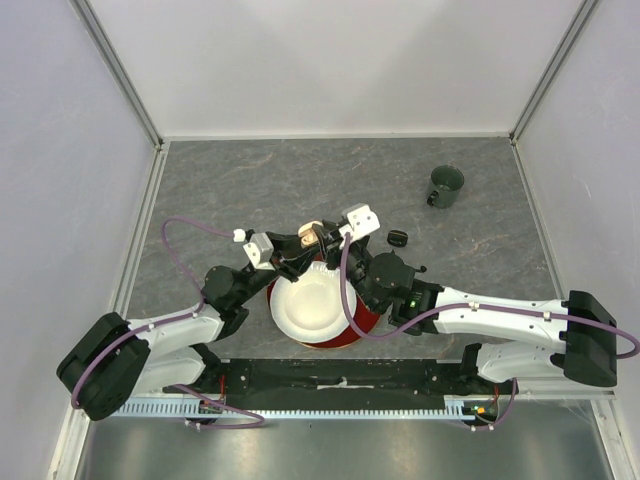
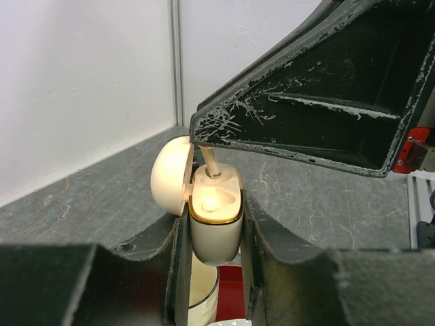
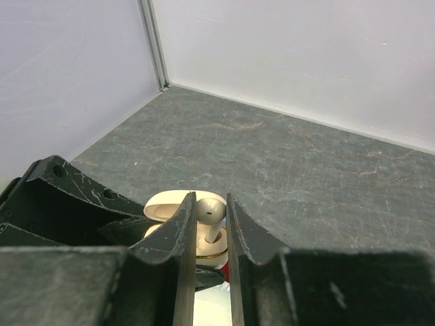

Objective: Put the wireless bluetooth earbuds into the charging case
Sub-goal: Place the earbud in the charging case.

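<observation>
A white charging case [image 2: 216,234] with a gold rim and its lid [image 2: 168,175] swung open sits upright between the fingers of my left gripper [image 2: 214,217], which is shut on it. A white earbud [image 3: 212,212] is pinched in my right gripper [image 3: 211,204], directly above the case [image 3: 207,246]. The earbud's stem [image 2: 211,163] reaches down into the far slot. Something white lies in the near slot [image 2: 213,200]. In the top view the two grippers, left [image 1: 300,246] and right [image 1: 326,238], meet above the bowl.
Just below the grippers stands a red bowl [image 1: 366,318] with a white dish [image 1: 308,305] in it. A small black item [image 1: 398,238] lies on the table to the right. A dark green mug [image 1: 446,186] stands at the back right. Walls enclose the table.
</observation>
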